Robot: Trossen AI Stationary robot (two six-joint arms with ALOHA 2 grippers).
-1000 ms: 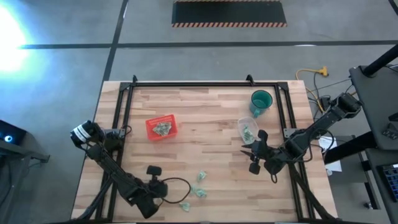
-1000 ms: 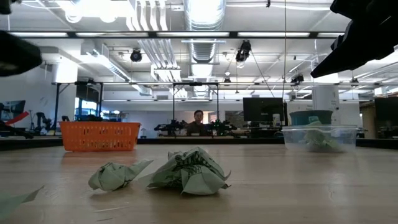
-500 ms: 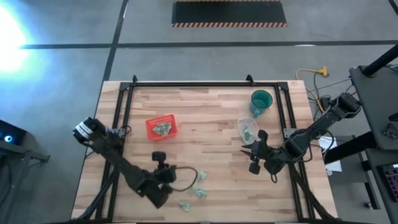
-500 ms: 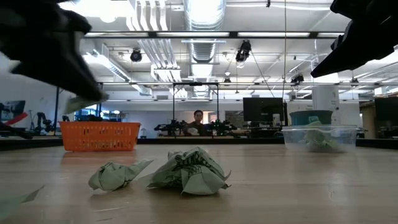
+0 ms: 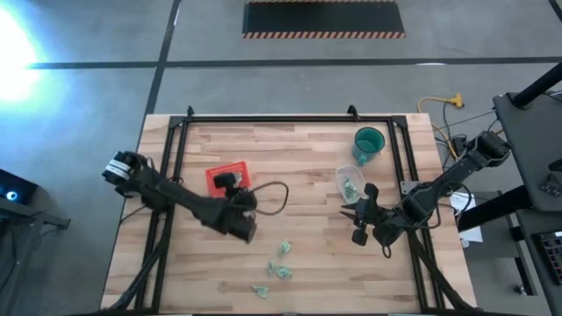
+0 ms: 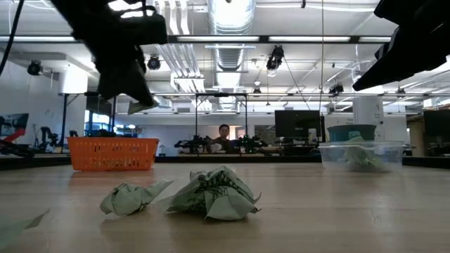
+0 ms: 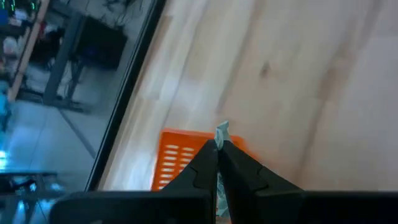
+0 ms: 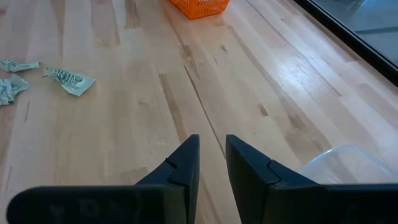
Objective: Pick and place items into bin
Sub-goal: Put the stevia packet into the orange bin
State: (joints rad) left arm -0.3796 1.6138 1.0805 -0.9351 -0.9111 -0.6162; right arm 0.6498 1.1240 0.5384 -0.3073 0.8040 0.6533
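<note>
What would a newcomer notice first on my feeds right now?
The left gripper, shut on a pale wrapper, hangs beside the red basket. A few more wrappers lie loose at the table's near edge. The right gripper hovers empty by a clear tub.

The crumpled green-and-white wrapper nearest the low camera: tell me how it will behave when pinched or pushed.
The crumpled wrapper looks like thin creased paper, so it is probably very light and would skid across the wooden table rather than roll. Its loose folds suggest it would squash under a pinch, so fingers may need to close nearly shut.
</note>
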